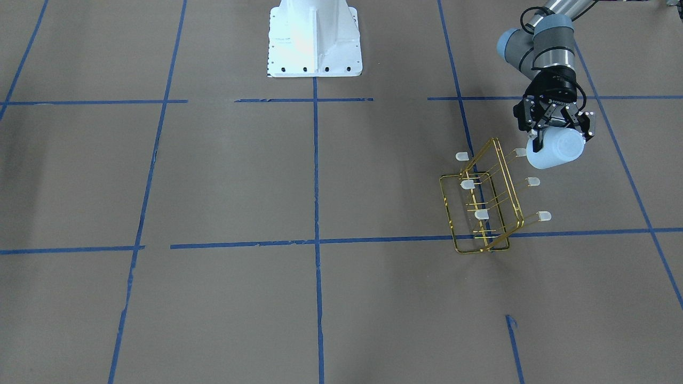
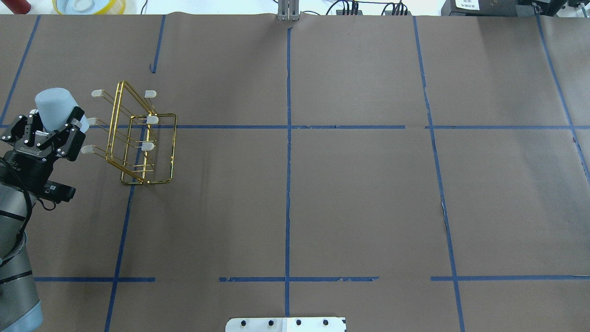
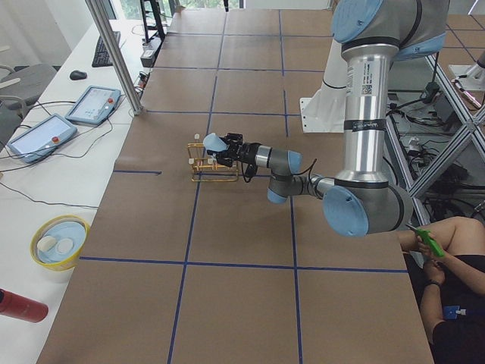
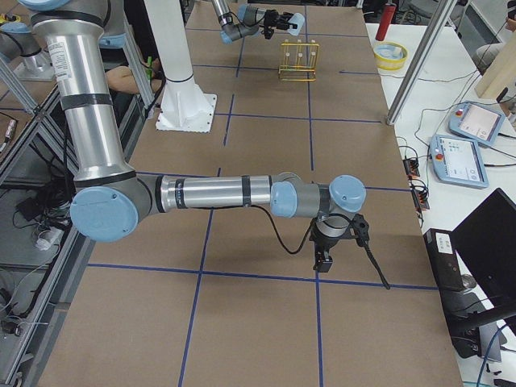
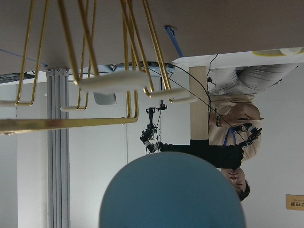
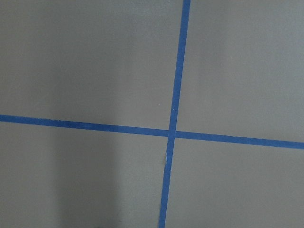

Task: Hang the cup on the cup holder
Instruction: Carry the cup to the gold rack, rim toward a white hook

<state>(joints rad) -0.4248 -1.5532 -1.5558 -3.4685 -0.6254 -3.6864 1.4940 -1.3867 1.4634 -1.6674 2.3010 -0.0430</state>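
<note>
My left gripper (image 1: 560, 134) is shut on the pale blue-white cup (image 1: 555, 149) and holds it above the table, right beside the gold wire cup holder (image 1: 483, 205). In the overhead view the cup (image 2: 55, 107) sits in the gripper (image 2: 50, 127), just left of the holder (image 2: 140, 143) and its white-capped prongs. I cannot tell whether the cup touches a prong. The left wrist view shows the cup's rounded end (image 5: 171, 192) below the holder's gold wires (image 5: 109, 83). My right gripper (image 4: 322, 260) shows only in the exterior right view, pointing down over the table; it is open.
The white robot base (image 1: 315, 40) stands at the table's middle edge. A yellow bowl (image 3: 59, 243) and a red bottle (image 3: 19, 305) sit on the side bench beyond the table's left end. A seated person (image 3: 455, 265) is near the robot's side.
</note>
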